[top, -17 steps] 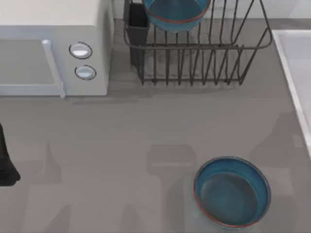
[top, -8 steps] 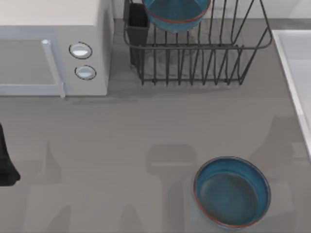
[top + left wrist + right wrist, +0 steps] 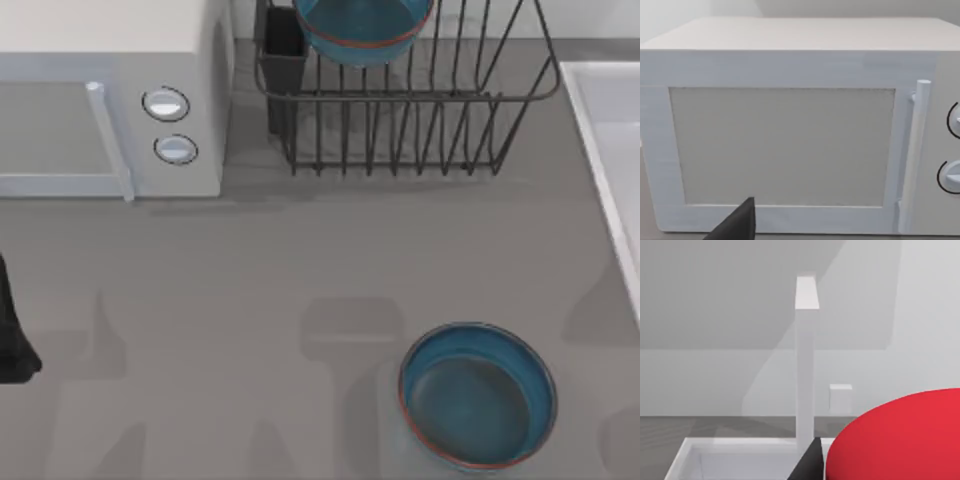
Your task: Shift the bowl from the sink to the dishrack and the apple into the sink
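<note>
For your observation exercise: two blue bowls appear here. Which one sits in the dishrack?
The bowl at the top, held among the dishrack bars; the other bowl sits on the table.

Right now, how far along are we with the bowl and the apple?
Bowl step looks done: the bowl sits in the dishrack. In hand: the right wrist view shows the apple close at the right end effector, with the sink ahead. Left: getting the apple into the sink. The left arm is parked at the table's left edge.

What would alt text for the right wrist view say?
A bright red rounded apple looms close beside a dark gripper finger, above the pale grey-white rectangular sink with its upright white faucet.
</note>
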Action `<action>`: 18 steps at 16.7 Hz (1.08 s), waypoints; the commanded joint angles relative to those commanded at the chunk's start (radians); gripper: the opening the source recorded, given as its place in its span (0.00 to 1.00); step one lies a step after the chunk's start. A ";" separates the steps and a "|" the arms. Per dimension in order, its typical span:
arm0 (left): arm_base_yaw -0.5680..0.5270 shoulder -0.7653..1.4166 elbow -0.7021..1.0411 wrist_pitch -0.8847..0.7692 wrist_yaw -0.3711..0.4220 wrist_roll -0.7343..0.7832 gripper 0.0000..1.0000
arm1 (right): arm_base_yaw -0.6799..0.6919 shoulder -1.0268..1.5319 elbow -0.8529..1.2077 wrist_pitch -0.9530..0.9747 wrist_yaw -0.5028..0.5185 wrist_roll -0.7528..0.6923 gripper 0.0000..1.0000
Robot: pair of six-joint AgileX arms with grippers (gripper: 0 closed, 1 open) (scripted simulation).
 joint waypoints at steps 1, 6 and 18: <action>0.000 0.000 0.000 0.000 0.000 0.000 1.00 | 0.000 0.062 -0.010 0.074 0.000 0.000 0.00; 0.000 0.000 0.000 0.000 0.000 0.000 1.00 | 0.001 0.338 -0.061 0.411 0.006 0.001 0.00; 0.000 0.000 0.000 0.000 0.000 0.000 1.00 | 0.004 0.441 -0.078 0.524 0.011 -0.002 0.30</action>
